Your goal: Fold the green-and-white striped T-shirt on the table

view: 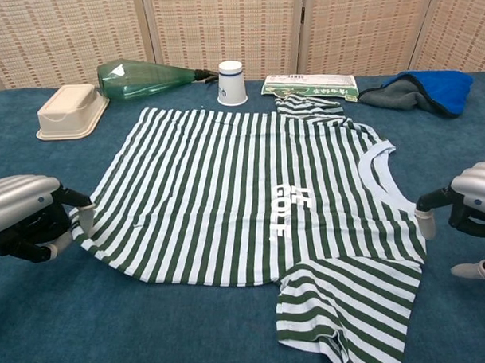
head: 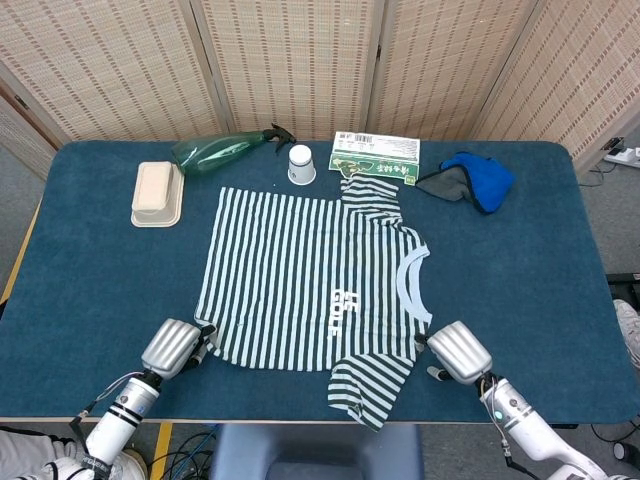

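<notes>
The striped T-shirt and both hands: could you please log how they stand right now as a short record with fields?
T-shirt: green-and-white striped T-shirt lies flat and unfolded on the table, collar toward the robot's right
Left hand: left hand at the shirt's near hem corner, fingers curled around the edge
Right hand: right hand beside the shoulder edge, fingertip at the fabric; grip not clear
Behind the shirt: paper cup, green spray bottle, beige container, flat box, blue cloth
Fold: not begun
</notes>
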Controlling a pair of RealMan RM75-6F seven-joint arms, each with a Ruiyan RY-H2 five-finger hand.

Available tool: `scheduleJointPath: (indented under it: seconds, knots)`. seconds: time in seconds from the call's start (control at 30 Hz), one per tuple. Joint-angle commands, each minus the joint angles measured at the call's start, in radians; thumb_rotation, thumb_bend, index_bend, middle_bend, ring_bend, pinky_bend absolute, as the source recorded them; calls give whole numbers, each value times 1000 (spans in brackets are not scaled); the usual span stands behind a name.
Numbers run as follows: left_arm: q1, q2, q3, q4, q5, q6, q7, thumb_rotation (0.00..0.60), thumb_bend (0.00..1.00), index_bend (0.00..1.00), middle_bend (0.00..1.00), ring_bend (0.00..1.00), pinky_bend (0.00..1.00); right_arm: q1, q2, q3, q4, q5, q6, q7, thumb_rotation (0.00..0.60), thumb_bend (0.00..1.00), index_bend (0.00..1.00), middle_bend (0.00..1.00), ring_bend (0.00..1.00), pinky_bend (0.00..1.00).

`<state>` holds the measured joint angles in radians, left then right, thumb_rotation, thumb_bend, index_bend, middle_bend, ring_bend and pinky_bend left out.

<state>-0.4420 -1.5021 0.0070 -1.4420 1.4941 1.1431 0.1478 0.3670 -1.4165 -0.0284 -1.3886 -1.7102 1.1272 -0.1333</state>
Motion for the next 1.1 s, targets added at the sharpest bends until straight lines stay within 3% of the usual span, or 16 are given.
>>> scheduleJointPath:
  seconds: [0.03,0.77,1.1]
  knots:
    - [0,-2,0,2,-1,0,-3,600,572,549,948,874,1000,10,-17,2,14,11,-9,5,600,163,483,962,1000,1000]
    - [0,-6,-1,16,-4,-4,-27,600,571,544,948,875,1000,77,-111,-13,81,43,-62,6,600,207,490,963,1000,1000]
    - [0,-2,-1,12,-2,-2,-37,600,572,544,948,875,1000,87,-133,-17,107,55,-57,12,600,385,552,976,1000,1000]
